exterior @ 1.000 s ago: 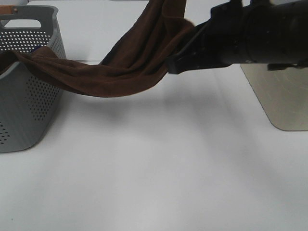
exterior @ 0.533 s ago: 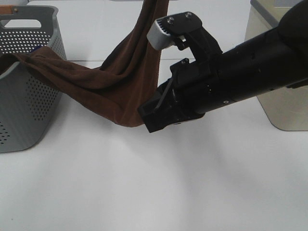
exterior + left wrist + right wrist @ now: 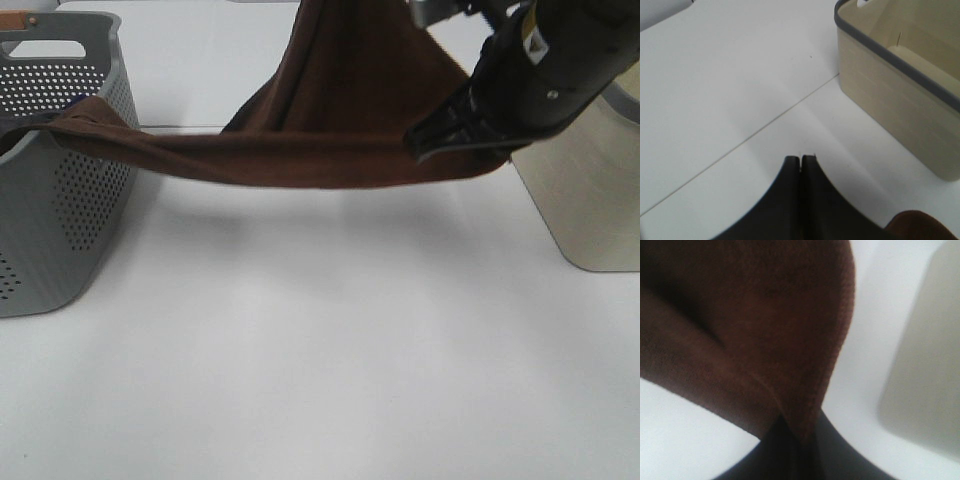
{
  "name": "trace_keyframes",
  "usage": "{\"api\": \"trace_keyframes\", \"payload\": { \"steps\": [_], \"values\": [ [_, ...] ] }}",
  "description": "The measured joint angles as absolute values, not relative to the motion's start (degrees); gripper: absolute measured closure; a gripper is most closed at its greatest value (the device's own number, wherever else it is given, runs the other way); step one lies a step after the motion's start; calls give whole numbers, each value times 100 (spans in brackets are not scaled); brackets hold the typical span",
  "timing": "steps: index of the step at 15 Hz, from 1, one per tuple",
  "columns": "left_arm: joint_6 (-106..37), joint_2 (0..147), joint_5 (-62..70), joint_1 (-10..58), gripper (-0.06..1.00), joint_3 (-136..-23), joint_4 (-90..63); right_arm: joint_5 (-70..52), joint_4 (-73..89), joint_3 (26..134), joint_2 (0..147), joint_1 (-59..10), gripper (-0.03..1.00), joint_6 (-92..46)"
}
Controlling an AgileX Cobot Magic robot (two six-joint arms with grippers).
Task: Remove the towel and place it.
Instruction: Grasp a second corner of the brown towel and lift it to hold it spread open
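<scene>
There are one towel, one grey basket, one beige bin.

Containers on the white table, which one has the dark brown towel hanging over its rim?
The grey perforated plastic basket: the dark brown plush towel drapes over its rim. The beige smooth-walled bin has solid sides and no cloth on its visible rim.

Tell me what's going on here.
The right gripper is shut on an edge of the brown towel, holding it stretched above the white table. The towel's other end hangs over the rim of the grey basket, so it isn't out yet. The left gripper is shut on the towel too, holding it up. A beige bin stands to the right.
</scene>
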State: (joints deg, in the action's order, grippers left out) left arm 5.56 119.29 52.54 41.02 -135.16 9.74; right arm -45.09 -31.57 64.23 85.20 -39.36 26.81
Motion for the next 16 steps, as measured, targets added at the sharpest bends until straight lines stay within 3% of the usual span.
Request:
{"api": "trace_keyframes", "payload": {
  "steps": [4,6,10,16],
  "values": [
    [602,11774,3879,4102,94,-13705,980,-5311,-4458,8044,8520,-3936,97,2785],
    [602,11425,3558,4097,94,-13992,1278,-5392,-4819,9230,8520,-3936,97,2544],
    [607,11018,3449,4091,94,-14272,1736,-5397,-5260,10525,8520,-3936,97,2315],
    [630,11001,4148,4051,94,-14278,2223,-5432,-5168,10783,8537,-3936,97,2040]
  ]
}}
